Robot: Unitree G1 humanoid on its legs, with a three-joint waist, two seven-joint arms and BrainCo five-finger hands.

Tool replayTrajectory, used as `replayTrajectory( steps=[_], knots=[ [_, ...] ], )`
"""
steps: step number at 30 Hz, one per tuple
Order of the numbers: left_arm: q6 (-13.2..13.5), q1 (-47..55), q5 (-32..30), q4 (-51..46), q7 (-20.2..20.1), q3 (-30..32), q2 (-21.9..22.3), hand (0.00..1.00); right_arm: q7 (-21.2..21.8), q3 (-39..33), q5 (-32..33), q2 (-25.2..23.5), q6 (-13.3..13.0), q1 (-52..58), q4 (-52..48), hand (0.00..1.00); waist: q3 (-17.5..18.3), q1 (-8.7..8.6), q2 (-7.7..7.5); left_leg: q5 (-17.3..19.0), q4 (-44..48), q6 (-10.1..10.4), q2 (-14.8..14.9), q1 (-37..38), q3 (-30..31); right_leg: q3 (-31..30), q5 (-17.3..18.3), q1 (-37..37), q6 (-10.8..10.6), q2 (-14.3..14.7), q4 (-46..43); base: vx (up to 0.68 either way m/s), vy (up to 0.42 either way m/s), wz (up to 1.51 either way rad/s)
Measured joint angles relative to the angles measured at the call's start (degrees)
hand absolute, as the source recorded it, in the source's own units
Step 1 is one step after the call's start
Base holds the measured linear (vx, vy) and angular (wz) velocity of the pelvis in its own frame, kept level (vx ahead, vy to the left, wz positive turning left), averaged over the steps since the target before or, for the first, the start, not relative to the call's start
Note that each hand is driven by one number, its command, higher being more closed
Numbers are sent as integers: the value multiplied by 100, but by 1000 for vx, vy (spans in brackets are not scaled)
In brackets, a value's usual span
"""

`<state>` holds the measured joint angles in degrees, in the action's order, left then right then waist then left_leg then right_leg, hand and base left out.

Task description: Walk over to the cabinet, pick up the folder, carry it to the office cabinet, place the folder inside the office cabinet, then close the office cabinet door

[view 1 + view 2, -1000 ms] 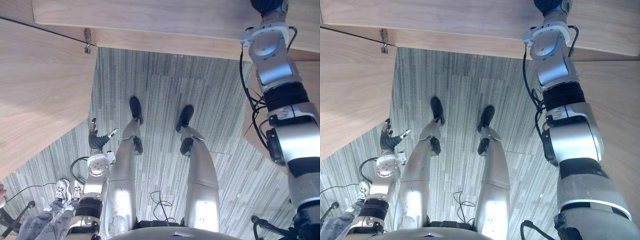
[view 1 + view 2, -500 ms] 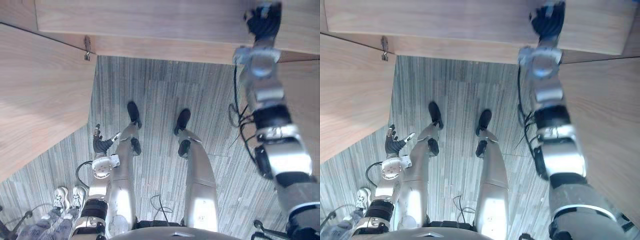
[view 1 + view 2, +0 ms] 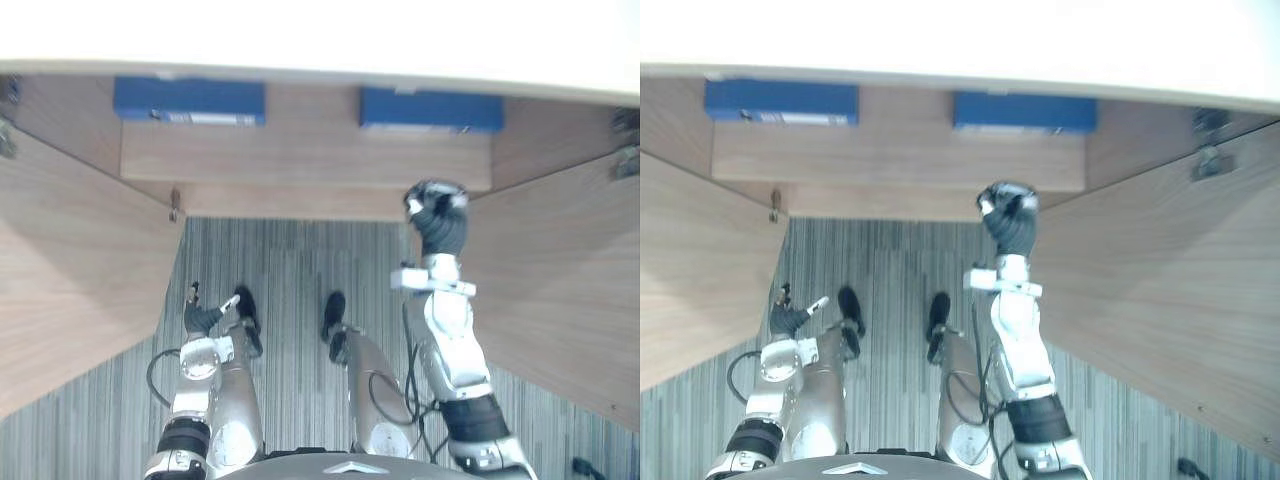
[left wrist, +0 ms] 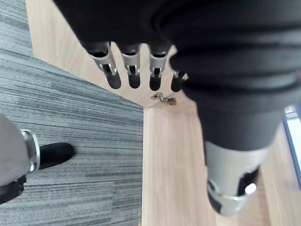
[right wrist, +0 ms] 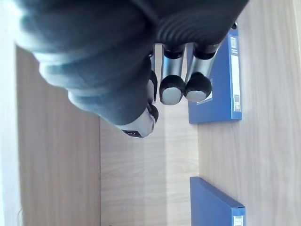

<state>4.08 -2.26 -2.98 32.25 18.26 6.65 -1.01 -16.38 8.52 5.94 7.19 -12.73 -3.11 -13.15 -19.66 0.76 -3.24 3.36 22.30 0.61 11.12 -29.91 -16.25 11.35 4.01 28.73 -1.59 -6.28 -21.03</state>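
Now two folders lie flat and well apart on the cabinet shelf (image 3: 300, 150): left folder (image 3: 189, 100), right folder (image 3: 431, 109), their labels too small to read. Two doors (image 3: 70, 260) stand open. The right hand (image 3: 437, 215), fingers curled on nothing, is before the shelf edge. The left hand (image 3: 203, 318) hangs low, fingers relaxed. The camera has tipped up since half a second ago, revealing the shelf.

The office cabinet (image 3: 300, 150) is pale wood-grain board, smooth and matt, with a small fitting (image 4: 163, 99) of bright metal. The left folder (image 3: 188, 100) and the right folder (image 3: 431, 108) have smooth blue covers with a faint sheen. The floor (image 3: 290, 260) is grey striped carpet, rough and dull. The left hand (image 3: 203, 318) and the right hand (image 3: 437, 215) wear matt dark ribbed covers over satin silver fingers
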Motion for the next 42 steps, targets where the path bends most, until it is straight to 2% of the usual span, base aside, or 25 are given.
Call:
replayTrajectory(
  steps=[2, 3, 4, 6, 9, 13, 15, 18, 19, 23, 27, 35, 42],
  knots=[
    [-19, 90, -72, 277, -25, 0, -20, 0, 141, 116, -282, -69, 9, 296, 331, 100, 184, 1, -17, -28, -279, 36, -69, 406, -90, -87, -159, -356, -42, 32, 359, 134, 13, -22],
    [-39, 152, -165, 571, -38, 2, -56, 0, 225, 207, -496, -86, 39, 382, 831, 100, 384, -17, -11, -75, -531, 44, -163, 650, -104, -144, -340, -638, -97, 65, 752, 102, 15, -20],
    [-40, 155, -174, 634, -43, 3, -69, 0, 250, 209, -540, -91, 44, 409, 942, 100, 414, -21, -6, -110, -574, 40, -180, 700, -96, -147, -382, -716, -113, 72, 834, 155, 29, -18],
    [-67, 145, -245, 1150, -130, 4, -224, 0, 382, 195, -940, -93, 192, 427, 1977, 100, 546, -89, 18, -199, -880, 31, -293, 1092, -63, -180, -732, -1301, -170, 142, 1571, 136, 26, -9],
    [-107, 189, -422, 1366, -174, 12, -368, 0, 535, 193, -1273, -108, 312, 526, 2845, 100, 687, -97, 17, -216, -980, 31, -407, 1337, 75, -228, -950, -1723, -224, 137, 2059, 91, 21, -3],
    [-124, 400, -596, 1471, -248, 43, -464, 0, 609, 140, -1656, -228, 447, 522, 3909, 100, 904, -99, 19, -225, -1208, 34, -515, 1778, 67, -306, -1010, -2098, -248, 79, 2254, 11, 27, -5],
    [-123, 536, -636, 1697, -293, 42, -444, 0, 613, 37, -1762, -241, 527, 525, 4587, 100, 1124, -95, 7, -259, -1452, 53, -622, 1994, 65, -394, -983, -2179, -277, 24, 2283, -66, 42, -11],
    [-131, 650, -697, 1892, -377, 43, -430, 0, 594, -249, -1759, -296, 614, 519, 5176, 100, 1160, -88, -21, -293, -1732, 73, -810, 2298, 249, -509, -955, -2271, -287, -38, 2328, -70, 53, -30],
    [-146, 759, -736, 1904, -390, 62, -402, 0, 586, -408, -1756, -331, 680, 527, 5382, 0, 1206, -93, -33, -302, -1884, 69, -877, 2425, 369, -600, -954, -2309, -288, -49, 2332, -46, 41, -28],
    [-163, 834, -746, 2134, -500, 45, -424, 0, 528, -792, -1649, -335, 835, 737, 6133, 0, 1389, -169, -28, -493, -2404, 6, -983, 2824, 379, -619, -950, -2477, -292, -75, 2428, -16, 26, -10],
    [-165, 847, -805, 2155, -578, -10, -371, 0, 483, -1102, -1507, -352, 944, 755, 6378, 0, 1446, -220, -6, -620, -2712, 27, -1037, 3054, 384, -657, -957, -2572, -307, -66, 2433, 11, 13, -8],
    [-167, 812, -860, 2328, -609, -27, -362, 0, 357, -1527, -1282, -453, 1048, 726, 6657, 0, 1525, -244, 31, -563, -2714, -13, -1060, 3291, 348, -757, -956, -2779, -434, -64, 2471, 36, 0, -5],
    [-194, 817, -870, 2364, -615, -60, -367, 0, 324, -1890, -975, -446, 1071, 710, 6814, 0, 1538, -283, 71, -433, -2713, -9, -1048, 3492, 102, -1000, -963, -2856, -426, -24, 2481, 18, -2, -18]
  ],
)
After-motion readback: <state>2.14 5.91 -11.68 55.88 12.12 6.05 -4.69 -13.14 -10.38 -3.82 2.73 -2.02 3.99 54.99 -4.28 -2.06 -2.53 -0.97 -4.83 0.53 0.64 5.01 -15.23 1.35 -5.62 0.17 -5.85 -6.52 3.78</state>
